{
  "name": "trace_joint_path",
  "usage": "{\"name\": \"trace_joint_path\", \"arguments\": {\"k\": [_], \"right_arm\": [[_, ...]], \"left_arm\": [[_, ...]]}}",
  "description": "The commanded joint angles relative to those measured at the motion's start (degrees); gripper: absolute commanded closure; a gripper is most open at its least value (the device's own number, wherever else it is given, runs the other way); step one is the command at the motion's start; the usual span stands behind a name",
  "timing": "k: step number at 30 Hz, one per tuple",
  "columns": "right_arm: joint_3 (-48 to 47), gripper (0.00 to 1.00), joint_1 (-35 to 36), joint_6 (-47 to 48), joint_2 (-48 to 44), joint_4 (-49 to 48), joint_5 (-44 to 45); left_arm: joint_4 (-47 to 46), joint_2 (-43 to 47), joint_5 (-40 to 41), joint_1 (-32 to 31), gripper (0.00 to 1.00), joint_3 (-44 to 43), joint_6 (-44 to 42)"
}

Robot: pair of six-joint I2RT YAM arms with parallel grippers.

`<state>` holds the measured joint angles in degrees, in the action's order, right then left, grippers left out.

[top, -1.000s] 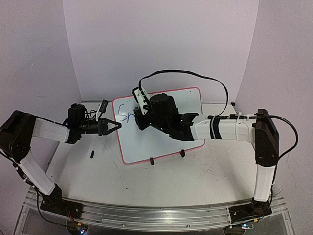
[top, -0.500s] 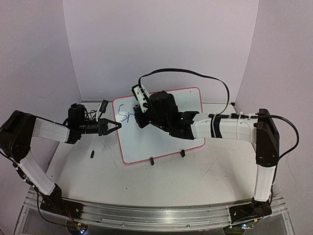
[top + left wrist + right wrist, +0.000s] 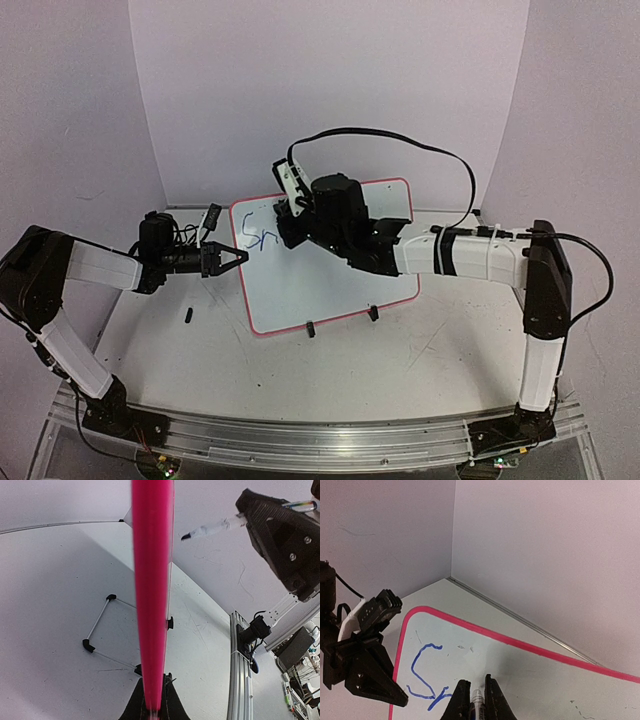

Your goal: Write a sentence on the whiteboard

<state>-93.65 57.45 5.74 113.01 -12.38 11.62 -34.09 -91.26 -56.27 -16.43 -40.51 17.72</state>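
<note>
The whiteboard (image 3: 310, 290), white with a red-pink frame, stands tilted on two black clip feet (image 3: 311, 328). My left gripper (image 3: 236, 257) is shut on its left edge; in the left wrist view that edge (image 3: 152, 580) runs up from between my jaws. My right gripper (image 3: 287, 226) is shut on a marker (image 3: 477, 700) over the board's upper left. Blue strokes (image 3: 422, 672) like an "S" and a short mark lie left of the tip. In the left wrist view the marker (image 3: 212, 529) tip sits slightly off the board face.
A small black piece (image 3: 189, 317) lies on the table left of the board. A thin wire stand with black corners (image 3: 100, 630) lies behind the board. The right arm's black cable (image 3: 400, 150) arcs above it. A metal rail (image 3: 300, 440) runs along the near edge.
My right gripper has risen with the marker. The left gripper and board have not moved.
</note>
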Motion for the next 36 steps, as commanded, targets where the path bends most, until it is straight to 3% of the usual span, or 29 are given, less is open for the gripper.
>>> {"name": "trace_joint_path", "arguments": {"k": [1, 33, 36], "right_arm": [[3.10, 1.00, 0.50, -0.79, -3.54, -0.45, -2.80], [-1.85, 1.00, 0.52, 1.14, 0.35, -0.52, 2.98], [-1.23, 1.00, 0.50, 0.92, -0.34, -0.28, 0.14]], "left_arm": [[1.31, -0.68, 4.18, 0.30, 1.00, -1.65, -1.81], [1.34, -0.32, 4.19, 0.30, 1.00, -1.48, -1.88], [1.37, -0.43, 4.13, 0.28, 1.00, -1.54, -1.82]]}}
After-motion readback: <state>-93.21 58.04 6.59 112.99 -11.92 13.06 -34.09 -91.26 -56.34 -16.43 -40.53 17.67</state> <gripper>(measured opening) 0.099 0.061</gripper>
